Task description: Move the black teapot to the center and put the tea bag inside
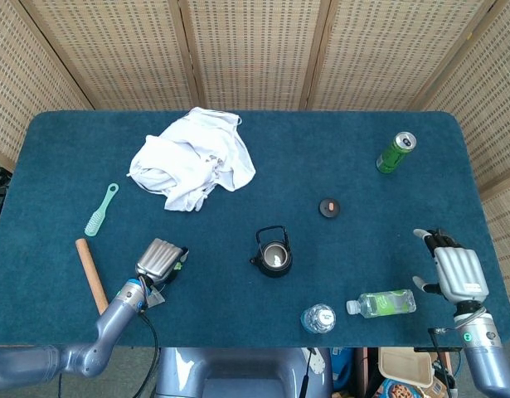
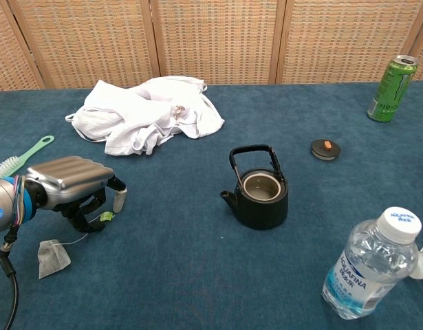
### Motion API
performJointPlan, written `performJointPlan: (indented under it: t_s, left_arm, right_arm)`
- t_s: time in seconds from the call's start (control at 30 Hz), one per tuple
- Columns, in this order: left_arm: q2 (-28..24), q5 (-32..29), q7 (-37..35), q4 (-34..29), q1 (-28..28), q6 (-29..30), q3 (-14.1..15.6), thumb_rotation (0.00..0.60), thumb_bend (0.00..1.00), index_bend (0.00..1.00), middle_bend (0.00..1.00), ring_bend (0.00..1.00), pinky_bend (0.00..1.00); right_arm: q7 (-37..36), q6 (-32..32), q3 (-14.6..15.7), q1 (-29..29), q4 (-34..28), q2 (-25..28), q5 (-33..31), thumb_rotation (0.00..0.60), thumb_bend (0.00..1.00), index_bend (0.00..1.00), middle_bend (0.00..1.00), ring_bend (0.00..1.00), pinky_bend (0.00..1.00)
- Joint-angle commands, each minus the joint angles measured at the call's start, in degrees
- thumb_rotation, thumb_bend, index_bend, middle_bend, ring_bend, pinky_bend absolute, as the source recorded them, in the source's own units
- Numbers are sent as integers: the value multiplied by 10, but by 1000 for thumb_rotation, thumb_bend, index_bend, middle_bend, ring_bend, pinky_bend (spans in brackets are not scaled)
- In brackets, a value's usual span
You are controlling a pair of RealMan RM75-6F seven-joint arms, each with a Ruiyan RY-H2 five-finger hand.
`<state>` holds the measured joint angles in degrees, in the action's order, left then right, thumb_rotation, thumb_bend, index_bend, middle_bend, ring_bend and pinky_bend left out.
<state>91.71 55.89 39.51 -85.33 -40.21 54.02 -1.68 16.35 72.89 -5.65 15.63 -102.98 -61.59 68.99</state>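
Hands: left hand [image 2: 72, 184] is curled, its fingertips apart around the small green tag [image 2: 106, 216] well left of the black teapot [image 2: 261, 194]; right hand [image 1: 455, 270] is open, fingers apart, holding nothing, far right of the teapot.
Tea bag: tea bag [image 2: 51, 256] lies flat on the cloth below the left hand, its string running up to the tag.
Teapot: upright near the table's middle, handle raised, mouth open; its lid [image 2: 325, 149] lies apart to the upper right.
Surface: blue cloth table [image 1: 337, 141] with white cloth [image 1: 194, 161], green brush [image 1: 100, 211], wooden stick [image 1: 91, 274], green can [image 1: 396, 152], two water bottles [image 2: 371, 264] [image 1: 386, 303].
Room: woven screen [image 1: 255, 50] behind.
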Motion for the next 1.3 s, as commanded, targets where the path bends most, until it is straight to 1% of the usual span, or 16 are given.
performJointPlan:
  t_s: [0.03, 0.4, 0.73, 1.0, 1.3]
  left_arm:
    - [0, -2, -1, -1, -1, 0, 0, 600, 399, 466, 844, 818, 791]
    - [-2, -1, -5, -5, -3, 4, 3, 600, 465, 498, 845, 818, 791]
    - [-3, -1, -11, -8, -3, 6, 5, 600, 473, 530, 845, 818, 791]
    - [-9, 7, -20, -17, 1, 13, 7, 600, 516, 575, 845, 818, 791]
    - [-12, 9, -25, -22, 3, 20, 6, 600, 517, 582, 845, 818, 792]
  right_arm:
    - [0, 0, 0, 0, 0, 0, 0, 581, 332, 239, 306, 310, 488]
    - [0, -5, -2, 0, -1, 1, -3, 581, 331, 239, 306, 310, 488]
    - [1, -7, -3, 1, -2, 1, -5, 582, 331, 239, 306, 310, 488]
    - [0, -10, -5, 2, -4, 4, -6, 581, 331, 239, 306, 309, 488]
    - [0, -9, -4, 0, -7, 5, -4, 583, 331, 239, 306, 310, 488]
